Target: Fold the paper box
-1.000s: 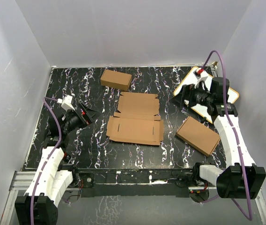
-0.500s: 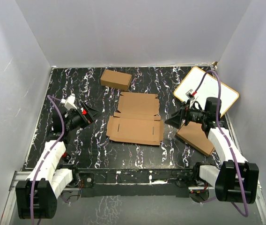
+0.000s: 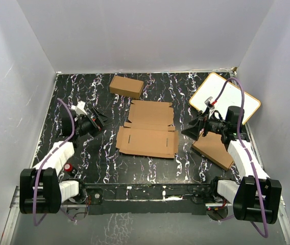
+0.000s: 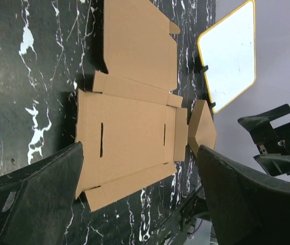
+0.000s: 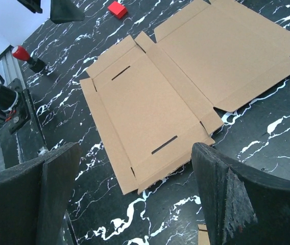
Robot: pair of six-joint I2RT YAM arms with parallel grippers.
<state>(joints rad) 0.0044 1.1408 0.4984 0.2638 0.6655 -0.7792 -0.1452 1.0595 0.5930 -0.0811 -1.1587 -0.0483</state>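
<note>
Paper box (image 3: pixel 147 130) lies flat and open in the middle of the black worktop (image 3: pixel 99 158), which has white streaks on it. It is one brown sheet with two big parts. The part at 12 o'clock is plain. The part at 6 o'clock has two thin slots in it, one near each short end. Little flaps along the sides lie flat too, and no part is folded up. The left pincer (image 3: pixel 98 121) is at 9 o'clock from the paper box, a bit away from it and not touching it. Its two dark fingers (image 4: pixel 38 194) are wide apart and hold nothing. The right pincer (image 3: pixel 193 131) is at 3 o'clock from the sheet, near its edge but not on it. Its fingers (image 5: pixel 226 204) are wide apart too, with nothing between them. Both pincers point in at the sheet from the two sides. A small thick carton (image 3: pixel 126 86) sits at 11 o'clock, apart from the sheet. A flat closed carton (image 3: pixel 214 149) lies at 4 o'clock, partly under the right arm, and I cannot tell if the arm touches it. A white board (image 3: pixel 232 94) with a yellow rim lies at 2 o'clock, near the back corner. A little red block (image 5: pixel 117 9) sits on the worktop by the left pincer.
</note>
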